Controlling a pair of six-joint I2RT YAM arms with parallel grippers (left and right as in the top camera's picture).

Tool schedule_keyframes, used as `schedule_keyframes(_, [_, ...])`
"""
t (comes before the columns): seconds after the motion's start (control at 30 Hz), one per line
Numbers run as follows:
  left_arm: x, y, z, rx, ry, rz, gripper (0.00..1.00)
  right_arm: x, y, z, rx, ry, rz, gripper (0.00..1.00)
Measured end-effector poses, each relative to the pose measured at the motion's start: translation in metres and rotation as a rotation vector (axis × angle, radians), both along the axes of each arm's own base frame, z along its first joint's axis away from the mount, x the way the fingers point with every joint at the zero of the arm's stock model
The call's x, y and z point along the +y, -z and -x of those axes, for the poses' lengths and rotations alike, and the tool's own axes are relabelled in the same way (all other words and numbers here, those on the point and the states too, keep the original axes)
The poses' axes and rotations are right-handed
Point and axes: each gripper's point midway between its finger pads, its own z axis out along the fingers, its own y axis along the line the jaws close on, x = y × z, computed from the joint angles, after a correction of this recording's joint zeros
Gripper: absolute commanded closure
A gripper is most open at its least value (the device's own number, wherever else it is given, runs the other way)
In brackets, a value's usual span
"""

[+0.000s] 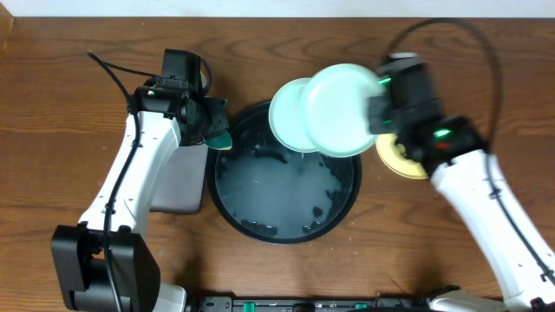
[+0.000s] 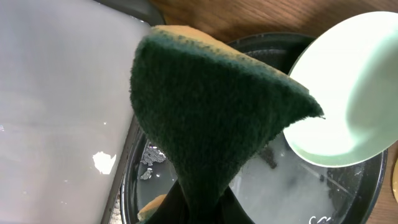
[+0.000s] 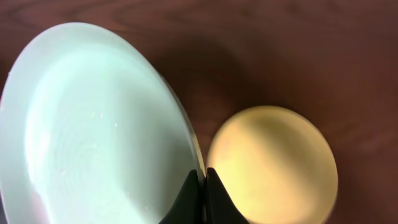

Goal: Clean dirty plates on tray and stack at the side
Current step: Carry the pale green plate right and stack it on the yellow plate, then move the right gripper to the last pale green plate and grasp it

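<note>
My right gripper is shut on the rim of a pale mint plate, held tilted above the far right edge of the round black tray. In the right wrist view the jaws pinch that plate. A second mint plate lies partly under it at the tray's far rim. The pale yellow plate lies on the table right of the tray and also shows in the right wrist view. My left gripper is shut on a green sponge at the tray's left rim.
A grey rectangular tray lies left of the black tray and fills the left of the left wrist view. The black tray is wet, with bits of debris. A mint plate overhangs its rim.
</note>
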Motion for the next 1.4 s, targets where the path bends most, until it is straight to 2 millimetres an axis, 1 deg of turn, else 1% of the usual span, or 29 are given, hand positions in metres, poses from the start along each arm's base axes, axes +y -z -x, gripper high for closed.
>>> schedule_keyframes(0.17, [0.0, 0.0, 0.0, 0.0, 0.0, 0.0, 0.92, -0.077, 0.013, 0.006, 0.09, 0.194, -0.088, 0.99])
schedule_keyframes(0.23, [0.0, 0.0, 0.0, 0.0, 0.0, 0.0, 0.93, -0.109, 0.016, 0.011, 0.112, 0.282, -0.101, 0.99])
schedule_keyframes(0.3, [0.0, 0.0, 0.0, 0.0, 0.0, 0.0, 0.92, -0.136, 0.02, 0.019, 0.133, 0.361, -0.103, 0.99])
schedule_keyframes(0.4, [0.0, 0.0, 0.0, 0.0, 0.0, 0.0, 0.92, -0.17, 0.023, 0.03, 0.152, 0.46, -0.093, 0.99])
schedule_keyframes(0.47, [0.0, 0.0, 0.0, 0.0, 0.0, 0.0, 0.92, -0.181, 0.027, 0.032, 0.162, 0.493, -0.088, 0.99])
schedule_keyframes(0.5, [0.0, 0.0, 0.0, 0.0, 0.0, 0.0, 0.92, -0.182, 0.029, 0.032, 0.167, 0.498, -0.085, 0.99])
schedule_keyframes(0.63, [0.0, 0.0, 0.0, 0.0, 0.0, 0.0, 0.93, -0.185, 0.053, 0.025, 0.228, 0.504, -0.082, 0.99])
schedule_keyframes(0.83, [0.0, 0.0, 0.0, 0.0, 0.0, 0.0, 0.92, -0.188, 0.102, 0.022, 0.364, 0.512, -0.07, 0.99])
schedule_keyframes(0.87, [0.0, 0.0, 0.0, 0.0, 0.0, 0.0, 0.93, -0.188, 0.11, 0.022, 0.386, 0.513, -0.068, 0.96])
schedule_keyframes(0.9, [0.0, 0.0, 0.0, 0.0, 0.0, 0.0, 0.92, -0.188, 0.12, 0.023, 0.414, 0.513, -0.068, 0.87])
schedule_keyframes(0.93, [0.0, 0.0, 0.0, 0.0, 0.0, 0.0, 0.92, -0.187, 0.125, 0.023, 0.429, 0.51, -0.071, 0.79])
schedule_keyframes(0.97, [0.0, 0.0, 0.0, 0.0, 0.0, 0.0, 0.92, -0.186, 0.128, 0.023, 0.436, 0.507, -0.074, 0.76])
schedule_keyframes(1.07, [0.0, 0.0, 0.0, 0.0, 0.0, 0.0, 0.93, -0.18, 0.129, 0.02, 0.437, 0.486, -0.098, 0.71])
schedule_keyframes(1.13, [0.0, 0.0, 0.0, 0.0, 0.0, 0.0, 0.92, -0.172, 0.129, 0.016, 0.429, 0.444, -0.122, 0.67])
schedule_keyframes(1.23, [0.0, 0.0, 0.0, 0.0, 0.0, 0.0, 0.92, -0.15, 0.128, 0.011, 0.432, 0.345, -0.176, 0.66])
schedule_keyframes(1.3, [0.0, 0.0, 0.0, 0.0, 0.0, 0.0, 0.92, -0.132, 0.124, 0.005, 0.424, 0.265, -0.213, 0.66])
schedule_keyframes(1.4, [0.0, 0.0, 0.0, 0.0, 0.0, 0.0, 0.93, -0.099, 0.109, -0.01, 0.386, 0.138, -0.245, 0.6])
